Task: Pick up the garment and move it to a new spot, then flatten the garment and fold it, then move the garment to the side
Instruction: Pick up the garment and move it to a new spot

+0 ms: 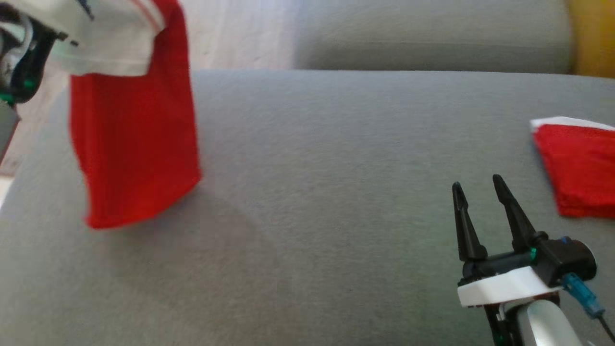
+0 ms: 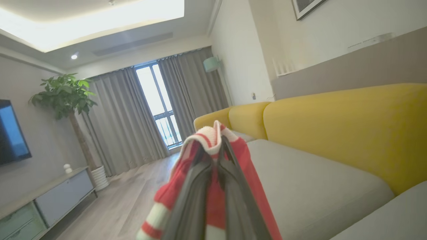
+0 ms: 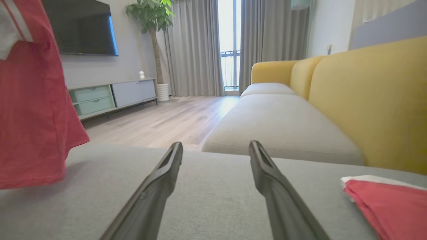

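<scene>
A red garment (image 1: pixel 134 144) with white trim hangs in the air at the upper left, its lower hem just above the grey seat cushion (image 1: pixel 336 202). My left gripper (image 2: pixel 218 144) is shut on the garment's (image 2: pixel 248 163) red-striped white ribbed edge, and the cloth drapes down both sides of the fingers. The same garment (image 3: pixel 30 116) hangs at the left of the right wrist view. My right gripper (image 1: pixel 476 182) hovers low over the cushion at the lower right, open, with nothing between its fingers (image 3: pixel 166 170).
A second red cloth with a white edge (image 1: pixel 581 168) lies folded flat on the cushion, just right of my right gripper. Yellow backrests (image 3: pixel 367 100) run along the sofa's far side. Beyond the cushion lie wooden floor (image 3: pixel 160 120) and a TV cabinet (image 3: pixel 110 96).
</scene>
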{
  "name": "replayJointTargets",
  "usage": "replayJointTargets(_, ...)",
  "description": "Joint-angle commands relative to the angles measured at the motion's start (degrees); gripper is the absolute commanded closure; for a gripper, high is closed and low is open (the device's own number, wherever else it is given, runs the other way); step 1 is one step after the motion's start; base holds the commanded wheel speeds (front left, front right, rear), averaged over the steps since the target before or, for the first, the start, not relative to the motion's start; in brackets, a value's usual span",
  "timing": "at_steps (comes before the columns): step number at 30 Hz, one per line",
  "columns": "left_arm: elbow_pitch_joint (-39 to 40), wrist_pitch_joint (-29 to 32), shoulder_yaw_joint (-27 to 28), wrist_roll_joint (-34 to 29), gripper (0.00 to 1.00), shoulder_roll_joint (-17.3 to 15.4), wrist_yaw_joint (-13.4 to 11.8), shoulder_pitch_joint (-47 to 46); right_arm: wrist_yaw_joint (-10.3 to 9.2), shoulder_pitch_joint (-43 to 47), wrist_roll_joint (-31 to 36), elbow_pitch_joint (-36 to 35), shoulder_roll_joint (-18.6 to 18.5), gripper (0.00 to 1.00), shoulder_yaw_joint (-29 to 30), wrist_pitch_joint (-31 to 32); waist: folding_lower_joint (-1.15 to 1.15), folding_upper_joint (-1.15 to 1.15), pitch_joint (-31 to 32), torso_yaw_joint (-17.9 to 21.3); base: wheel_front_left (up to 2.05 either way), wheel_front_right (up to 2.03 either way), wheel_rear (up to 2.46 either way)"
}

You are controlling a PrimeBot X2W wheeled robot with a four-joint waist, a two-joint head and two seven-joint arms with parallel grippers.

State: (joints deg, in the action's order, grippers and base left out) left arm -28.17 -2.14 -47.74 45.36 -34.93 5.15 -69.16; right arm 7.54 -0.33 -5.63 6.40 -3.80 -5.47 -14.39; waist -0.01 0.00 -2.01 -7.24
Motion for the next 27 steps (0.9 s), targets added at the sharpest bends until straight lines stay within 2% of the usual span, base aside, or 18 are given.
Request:
replayJointTargets(1, 2.09, 0.10, 2.43, -0.33, 1.00, -1.51, -0.67, -4.50, -0.05, -1.32, -0.34, -2.45, 0.42, 0.00, -1.27, -0.60, 0.01, 0.00, 2.75, 4.92, 0.00, 0.00, 0.00)
replayJointTargets(8, 7.93, 0.97, 2.11, -0.15, 1.00, 0.91, -2.69, -5.35, -0.05, -1.70, -0.68, -4.19, 0.80, 0.00, -1.68, -0.61, 0.01, 0.00, 2.05, 10.68, 0.00, 0.00, 0.00)
replayJointTargets(13, 11.58, 2.45, 0.77, 2.22, 1.00, 3.59, -3.18, -2.11, -0.05, -1.86, -0.99, -5.16, 0.88, 0.00, -1.53, -0.61, 0.01, 0.00, 0.21, 12.88, 0.00, 0.00, 0.00)
replayJointTargets(20, 14.54, 1.97, -3.68, 4.90, 1.00, 7.10, -4.80, 9.65, -0.05, -2.38, -2.22, -5.79, 0.90, 0.00, -2.18, -0.61, 0.01, 0.00, -3.84, 14.79, 0.00, 0.00, 0.00)
replayJointTargets(27, 6.89, -4.35, -8.04, 6.46, 1.00, 11.69, -6.39, 24.38, -0.05, -2.81, -2.76, -4.88, 0.91, 0.00, -3.91, -0.61, 0.01, 0.00, -6.29, 16.89, 0.00, 0.00, 0.00)
